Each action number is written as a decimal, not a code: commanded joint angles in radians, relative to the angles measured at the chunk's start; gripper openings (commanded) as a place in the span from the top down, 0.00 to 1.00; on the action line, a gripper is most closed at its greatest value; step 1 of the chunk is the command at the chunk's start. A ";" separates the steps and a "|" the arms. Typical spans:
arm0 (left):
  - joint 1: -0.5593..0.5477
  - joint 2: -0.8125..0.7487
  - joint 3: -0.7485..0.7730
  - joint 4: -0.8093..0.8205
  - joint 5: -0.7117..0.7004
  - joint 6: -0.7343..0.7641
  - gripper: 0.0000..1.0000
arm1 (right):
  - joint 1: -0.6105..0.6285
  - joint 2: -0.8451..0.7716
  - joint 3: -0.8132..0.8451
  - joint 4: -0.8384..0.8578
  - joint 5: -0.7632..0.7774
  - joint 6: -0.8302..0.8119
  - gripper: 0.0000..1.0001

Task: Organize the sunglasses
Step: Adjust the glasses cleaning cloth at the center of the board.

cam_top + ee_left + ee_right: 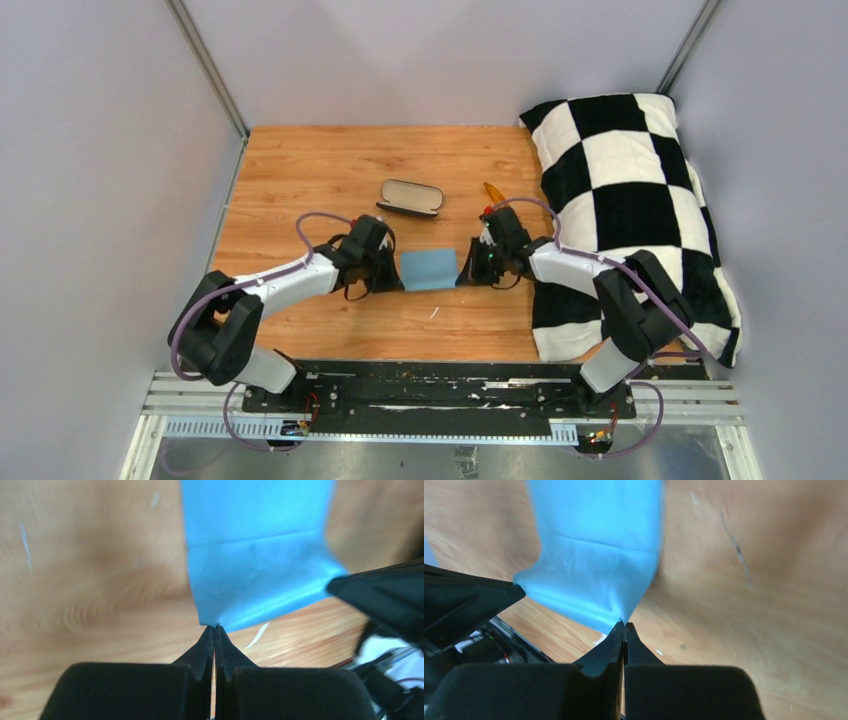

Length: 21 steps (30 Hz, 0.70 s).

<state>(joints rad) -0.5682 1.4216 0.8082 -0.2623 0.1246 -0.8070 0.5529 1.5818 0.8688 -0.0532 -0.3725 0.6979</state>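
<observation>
A light-blue cloth (428, 268) spans the gap between my left end effector (214, 628) and my right end effector (624, 625), one corner at each tip. Beyond them a black glasses case (410, 197) lies on the wooden table (300, 170). A black-and-white checkered pillow (630, 210) sits just outboard of my right end effector.

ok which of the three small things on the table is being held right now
The light-blue cloth: left fingers and right fingers each pinch a corner. The black glasses case and amber sunglasses lie apart, farther back.
</observation>
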 commanded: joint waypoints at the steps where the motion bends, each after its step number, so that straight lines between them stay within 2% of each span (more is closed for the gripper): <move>1: -0.044 0.012 -0.127 0.050 0.033 -0.033 1.00 | 0.030 0.003 -0.121 0.019 -0.056 0.000 1.00; 11: -0.101 -0.080 -0.195 -0.040 0.002 -0.047 1.00 | 0.085 -0.069 -0.238 0.017 -0.060 0.043 1.00; 21: -0.168 -0.108 -0.267 -0.009 -0.013 -0.145 1.00 | 0.120 -0.161 -0.299 0.016 -0.012 0.137 1.00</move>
<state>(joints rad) -0.7013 1.3254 0.5617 -0.2649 0.1459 -0.9070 0.6479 1.4677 0.6079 -0.0143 -0.4328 0.7826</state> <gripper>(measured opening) 0.007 0.009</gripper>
